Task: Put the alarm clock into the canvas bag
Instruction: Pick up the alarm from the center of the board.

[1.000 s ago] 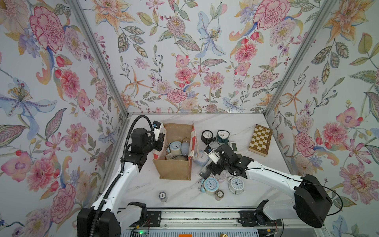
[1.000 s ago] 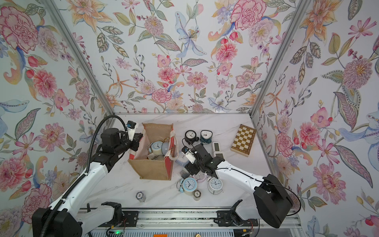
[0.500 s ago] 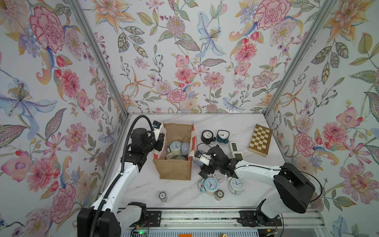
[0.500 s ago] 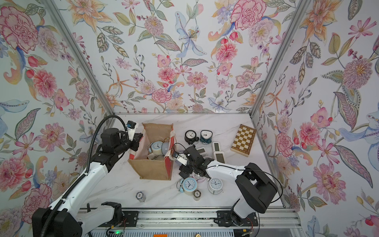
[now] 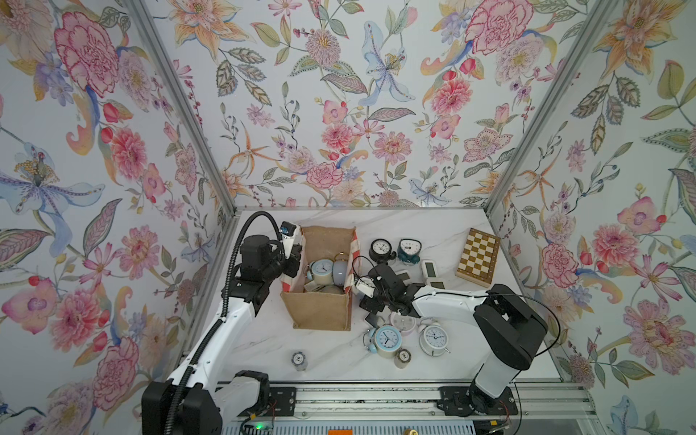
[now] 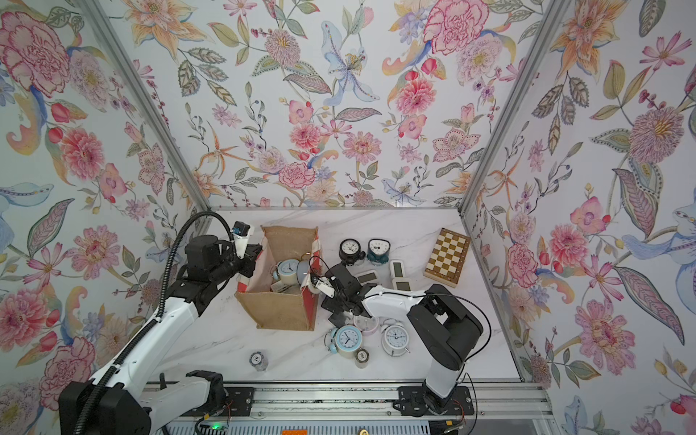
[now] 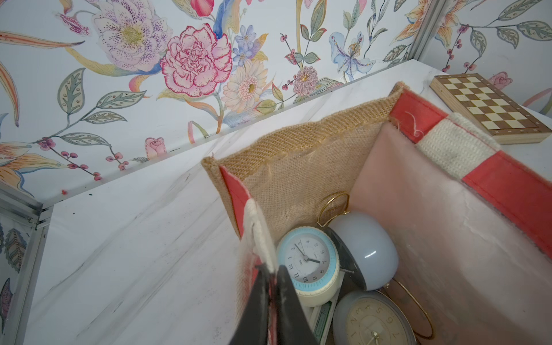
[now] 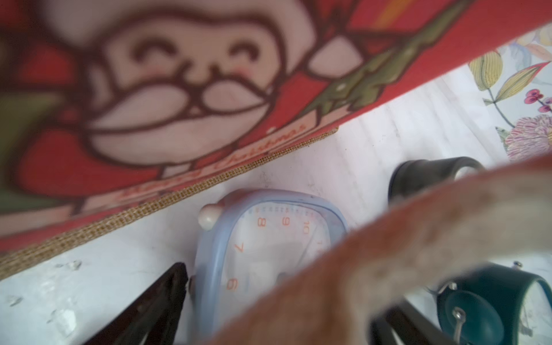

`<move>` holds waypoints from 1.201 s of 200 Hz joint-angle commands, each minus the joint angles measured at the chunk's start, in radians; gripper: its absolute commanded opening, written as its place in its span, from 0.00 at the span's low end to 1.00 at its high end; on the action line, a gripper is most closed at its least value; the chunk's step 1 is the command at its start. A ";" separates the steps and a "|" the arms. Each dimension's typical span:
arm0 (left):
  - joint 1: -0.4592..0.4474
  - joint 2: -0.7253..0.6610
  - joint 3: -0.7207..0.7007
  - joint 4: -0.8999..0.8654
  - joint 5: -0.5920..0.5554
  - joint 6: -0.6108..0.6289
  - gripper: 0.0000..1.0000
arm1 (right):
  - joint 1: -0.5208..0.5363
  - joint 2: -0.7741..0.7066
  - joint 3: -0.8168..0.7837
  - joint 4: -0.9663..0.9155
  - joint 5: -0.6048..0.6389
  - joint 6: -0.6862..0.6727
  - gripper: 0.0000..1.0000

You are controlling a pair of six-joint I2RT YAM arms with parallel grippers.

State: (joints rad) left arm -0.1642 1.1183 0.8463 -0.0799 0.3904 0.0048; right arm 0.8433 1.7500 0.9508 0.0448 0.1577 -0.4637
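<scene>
I'm looking down on a white marble counter (image 5: 263, 341) boxed in on three sides by floral wallpaper (image 5: 339, 113), with grey metal posts in the back corners and the mounting rail (image 5: 376, 395) along the front edge. The canvas bag (image 5: 320, 310) stands upright on the left half of the counter, nearer the back edge, with its mouth open. In the left wrist view I can see three clocks lying inside it: a blue-rimmed clock (image 7: 307, 263), a grey domed clock (image 7: 366, 251) and a beige-faced clock (image 7: 370, 324). My left pincer (image 7: 270, 277) is closed tight on the bag's left rim, at the white handle.

The alarm clock (image 8: 268, 239), pale blue with orange numerals, lies on the counter just beside the bag's red printed side. My right pincer (image 8: 283, 286) is down low there, jaws spread wide with the clock between them. One finger (image 8: 161, 304) sits right at the clock's edge, but I can't tell whether it touches. A blurred strap (image 8: 388, 239) crosses the right wrist view and hides most of the other finger. In both top views the right arm covers this clock.

That side of the counter is crowded. A black clock (image 5: 381, 249) and a teal clock (image 5: 409, 250) stand toward the back edge, with a small white digital clock (image 5: 428, 268) beside them. A chessboard (image 5: 478, 256) lies near the back right corner. Toward the front edge sit a pink clock (image 5: 402, 323), a blue clock (image 5: 386, 340) and a white bell clock (image 5: 435, 337).
</scene>
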 commanded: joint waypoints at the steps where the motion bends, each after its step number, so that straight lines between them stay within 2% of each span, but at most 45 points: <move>1: -0.006 -0.017 -0.013 0.020 0.035 0.011 0.10 | 0.010 0.047 0.044 -0.070 0.061 -0.013 0.94; 80: -0.006 -0.019 -0.015 0.024 0.044 0.008 0.10 | 0.015 0.124 0.091 -0.128 0.128 0.006 0.93; 157: -0.006 -0.023 -0.016 0.023 0.047 0.008 0.10 | -0.015 0.057 0.101 -0.117 0.103 0.069 0.63; 181: -0.006 -0.027 -0.018 0.024 0.047 0.008 0.10 | -0.032 0.014 0.093 -0.117 0.081 0.082 0.59; 214: -0.005 -0.028 -0.018 0.024 0.046 0.008 0.10 | -0.074 -0.053 0.084 -0.117 0.014 0.123 0.52; 240: -0.006 -0.029 -0.018 0.024 0.046 0.008 0.09 | -0.123 -0.092 0.072 -0.111 -0.072 0.168 0.40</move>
State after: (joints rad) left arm -0.1642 1.1107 0.8421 -0.0738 0.4156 0.0048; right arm 0.7650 1.7088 1.0454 -0.0566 0.1791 -0.3641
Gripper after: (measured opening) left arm 0.095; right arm 0.436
